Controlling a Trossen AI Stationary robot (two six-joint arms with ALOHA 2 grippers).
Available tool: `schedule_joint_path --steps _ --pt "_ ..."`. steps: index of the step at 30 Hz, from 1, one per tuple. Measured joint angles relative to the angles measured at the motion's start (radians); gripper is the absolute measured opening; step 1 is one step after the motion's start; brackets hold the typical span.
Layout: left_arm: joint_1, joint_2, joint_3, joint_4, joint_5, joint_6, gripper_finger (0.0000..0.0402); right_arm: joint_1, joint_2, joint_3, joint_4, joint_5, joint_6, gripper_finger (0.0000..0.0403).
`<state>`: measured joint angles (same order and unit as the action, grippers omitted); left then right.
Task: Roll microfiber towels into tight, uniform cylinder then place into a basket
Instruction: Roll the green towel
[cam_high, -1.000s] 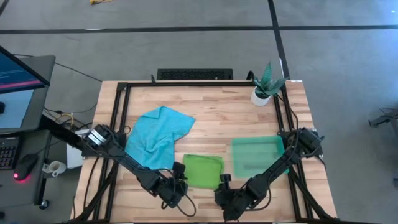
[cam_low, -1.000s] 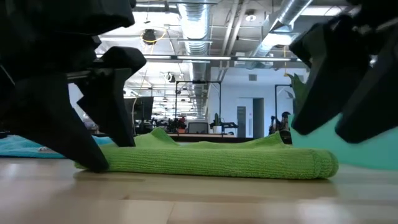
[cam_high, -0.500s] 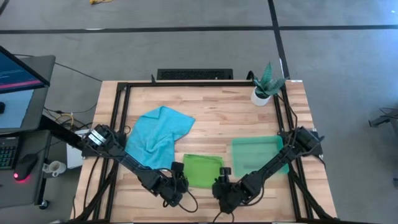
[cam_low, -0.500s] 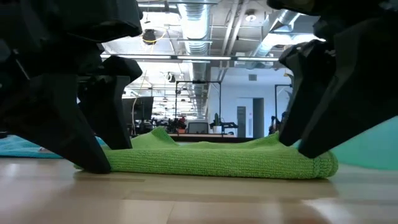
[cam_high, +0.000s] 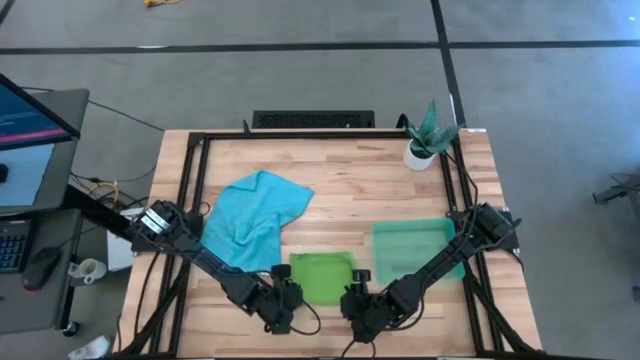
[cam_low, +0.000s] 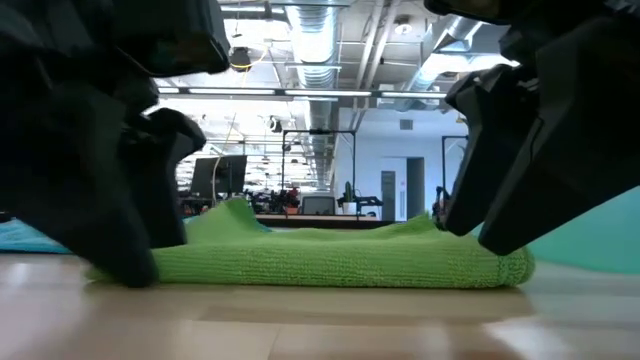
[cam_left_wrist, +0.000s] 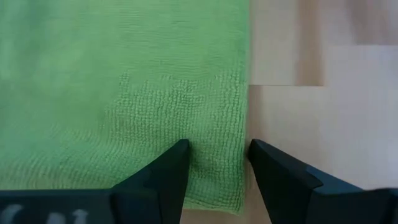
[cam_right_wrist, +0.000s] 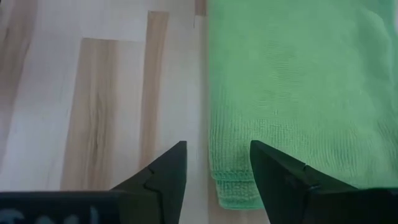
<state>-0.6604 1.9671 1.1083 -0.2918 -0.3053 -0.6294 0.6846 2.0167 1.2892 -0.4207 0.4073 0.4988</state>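
At the near edge of the table (cam_high: 330, 170) both grippers sit low at the folded lime green towel (cam_high: 321, 276). The left gripper (cam_left_wrist: 214, 152) has its fingers apart, straddling the towel's near corner: the left wrist view shows one finger over the cloth and the other just past its side edge, above bare wood. The right gripper (cam_right_wrist: 213, 155) also has its fingers apart, set over the towel's opposite side edge, where the right wrist view alone shows the stacked layers of the fold. Neither gripper clamps the cloth.

The low view adds what the overhead cannot: the green towel lies as a flat, thick band along the table, its far layer rising in small peaks, with the dark bulk of one gripper at each end. Which fingers touch the cloth cannot be told there.

The high view gives the layout. Just beyond the right arm, beside the green towel, the basket (cam_high: 414, 250) rests on the table. Farther back on the left, the turquoise towel (cam_high: 252, 217) lies loosely crumpled, well apart from the basket. At the far right corner stands a small white plant pot (cam_high: 420, 154).
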Motion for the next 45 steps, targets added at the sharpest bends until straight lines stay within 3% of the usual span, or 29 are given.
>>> schedule_joint_path --steps 6,15,31,45 --pt "-0.008 -0.001 0.006 0.038 0.131 -0.037 0.0168 0.000 0.000 0.000 0.011 0.000 0.000 0.0194" --pt "-0.030 0.003 0.055 -0.011 0.099 -0.030 0.0168 -0.006 0.000 0.000 0.014 -0.075 0.000 0.0196" --pt "-0.029 0.004 0.057 -0.009 0.064 -0.030 0.0168 -0.005 0.000 -0.003 0.052 -0.069 -0.040 0.0202" --pt "-0.028 0.004 0.057 -0.009 0.061 -0.048 0.0168 -0.005 0.000 -0.085 0.122 -0.067 -0.060 0.0201"
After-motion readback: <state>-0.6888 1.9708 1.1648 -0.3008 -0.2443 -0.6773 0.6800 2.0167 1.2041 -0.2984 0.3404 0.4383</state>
